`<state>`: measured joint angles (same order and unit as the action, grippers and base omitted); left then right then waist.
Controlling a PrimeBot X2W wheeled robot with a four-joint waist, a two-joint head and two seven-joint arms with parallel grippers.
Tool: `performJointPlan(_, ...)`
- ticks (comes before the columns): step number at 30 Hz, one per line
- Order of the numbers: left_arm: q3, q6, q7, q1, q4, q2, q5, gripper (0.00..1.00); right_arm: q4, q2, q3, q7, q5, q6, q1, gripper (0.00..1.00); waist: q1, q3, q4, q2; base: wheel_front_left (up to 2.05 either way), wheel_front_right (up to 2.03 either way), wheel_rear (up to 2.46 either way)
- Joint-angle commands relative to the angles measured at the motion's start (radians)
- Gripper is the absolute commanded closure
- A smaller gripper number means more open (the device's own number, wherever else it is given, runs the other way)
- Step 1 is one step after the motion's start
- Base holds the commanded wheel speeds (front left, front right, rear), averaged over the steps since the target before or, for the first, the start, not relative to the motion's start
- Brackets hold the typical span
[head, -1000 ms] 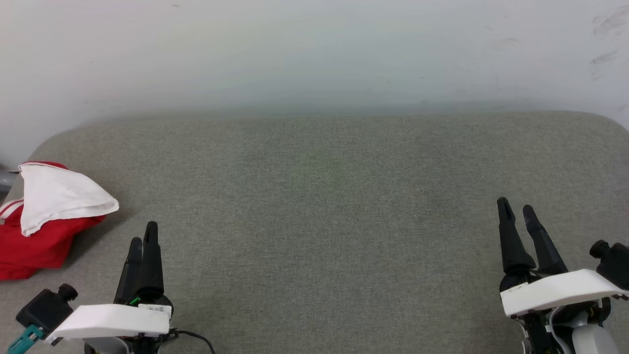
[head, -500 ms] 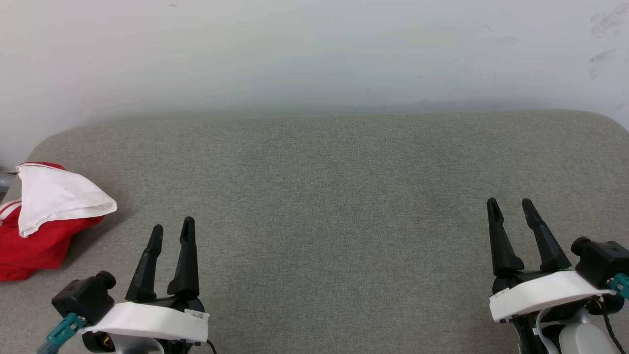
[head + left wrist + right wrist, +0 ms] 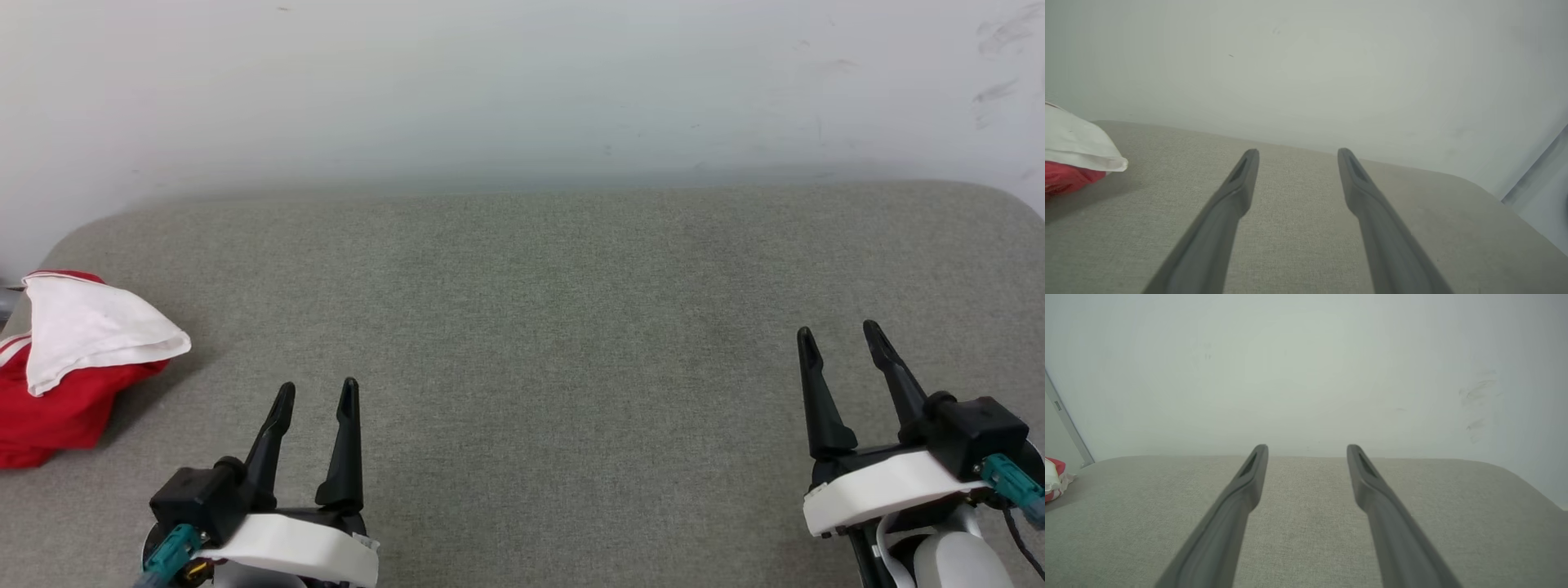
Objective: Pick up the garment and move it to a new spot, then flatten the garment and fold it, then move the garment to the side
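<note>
The garment [image 3: 69, 367] lies bunched in a heap at the far left edge of the grey padded surface [image 3: 539, 310], white cloth draped over the red. The left gripper [image 3: 317, 385] hangs near it, fingers spread and empty; the right gripper [image 3: 838, 329], well apart, is likewise spread wide, holding nothing

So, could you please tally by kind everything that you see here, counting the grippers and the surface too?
Crumpled red-and-white jersey garment: 1
Black two-fingered grippers, left gripper and right gripper, both open: 2
Grey fabric-covered surface: 1
Total: 4
</note>
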<state>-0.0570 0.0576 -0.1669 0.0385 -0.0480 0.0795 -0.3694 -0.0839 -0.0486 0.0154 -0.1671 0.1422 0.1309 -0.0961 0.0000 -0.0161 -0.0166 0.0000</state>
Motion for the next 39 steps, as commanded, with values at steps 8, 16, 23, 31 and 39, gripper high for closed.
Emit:
performJointPlan(8, -0.054, -0.053, -0.026, -0.001, 0.002, 0.033, 0.092, 0.00, 0.007, -0.002, -0.006, -0.025, -0.117, 0.000, -0.019, 0.00, 0.0000, -0.004, -0.002, 0.0000, 0.00, 0.00, 0.00)
performJointPlan(16, -0.030, -0.033, -0.043, 0.012, -0.006, 0.007, 0.057, 0.00, 0.008, -0.002, -0.005, -0.043, -0.109, 0.000, -0.018, 0.00, 0.0000, -0.007, -0.003, 0.0000, 0.00, 0.00, 0.00)
performJointPlan(23, 0.040, 0.041, -0.059, 0.029, 0.009, -0.022, 0.033, 0.00, -0.040, -0.002, 0.000, -0.058, 0.030, 0.000, -0.011, 0.00, 0.0000, -0.009, -0.005, 0.0000, 0.00, 0.00, 0.00)
performJointPlan(31, 0.045, 0.070, -0.075, 0.038, 0.065, -0.029, 0.094, 0.00, -0.090, -0.002, -0.017, -0.074, 0.026, 0.000, -0.021, 0.00, 0.0000, -0.009, -0.010, 0.0000, 0.00, 0.00, 0.00)
performJointPlan(39, 0.040, 0.072, -0.092, 0.037, 0.084, -0.029, 0.137, 0.00, -0.102, -0.002, -0.027, -0.092, -0.031, 0.000, -0.024, 0.00, 0.0000, -0.008, -0.016, 0.0000, 0.00, 0.00, 0.00)
